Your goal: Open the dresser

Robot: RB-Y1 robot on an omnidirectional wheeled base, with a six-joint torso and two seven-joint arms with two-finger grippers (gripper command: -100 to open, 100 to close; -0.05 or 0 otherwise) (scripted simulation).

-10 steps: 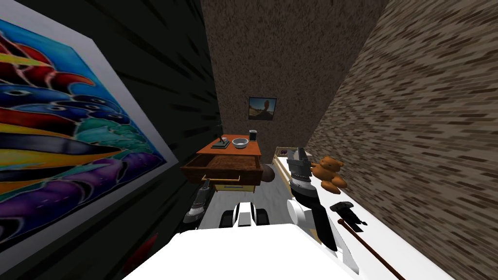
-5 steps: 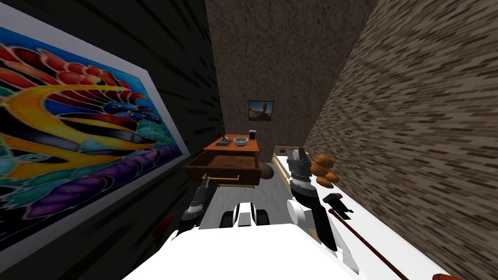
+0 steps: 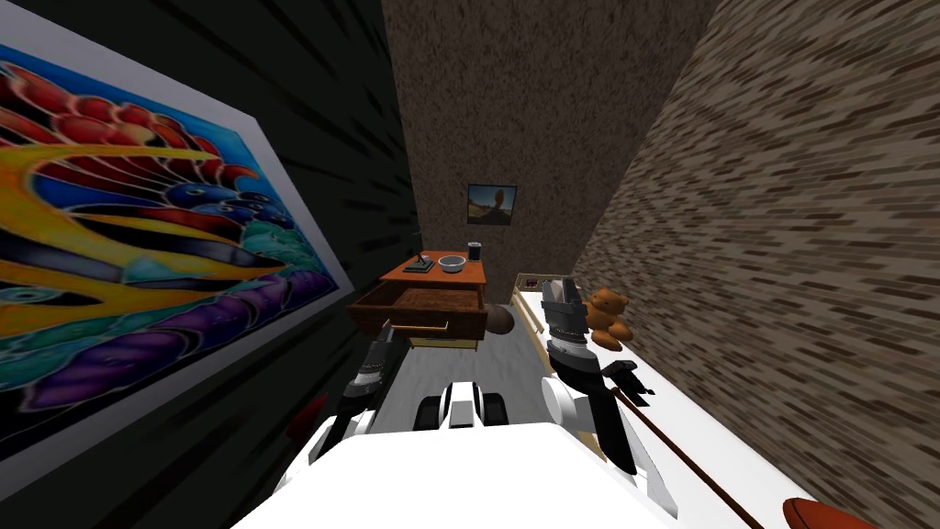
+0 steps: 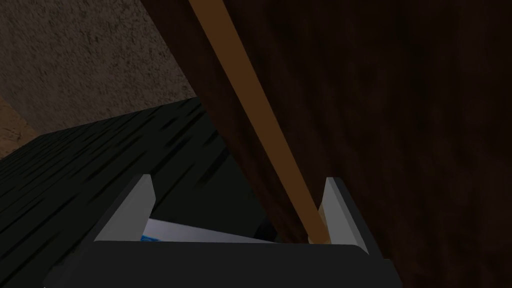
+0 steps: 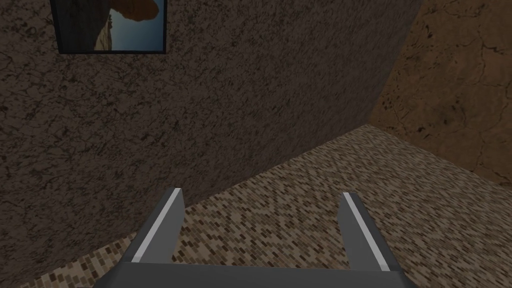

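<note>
Left of centre in the head view, the left gripper is seen spread open just under the drawn-out top drawer of the dresser, which is set at frame centre against the far wall. In the left wrist view the tan handle bar is passed between the fingers, close beside one. Right of centre, the right gripper is held raised, its fingers likewise apart.

right end of handle in view; dark item atop dresser indistinct
</note>
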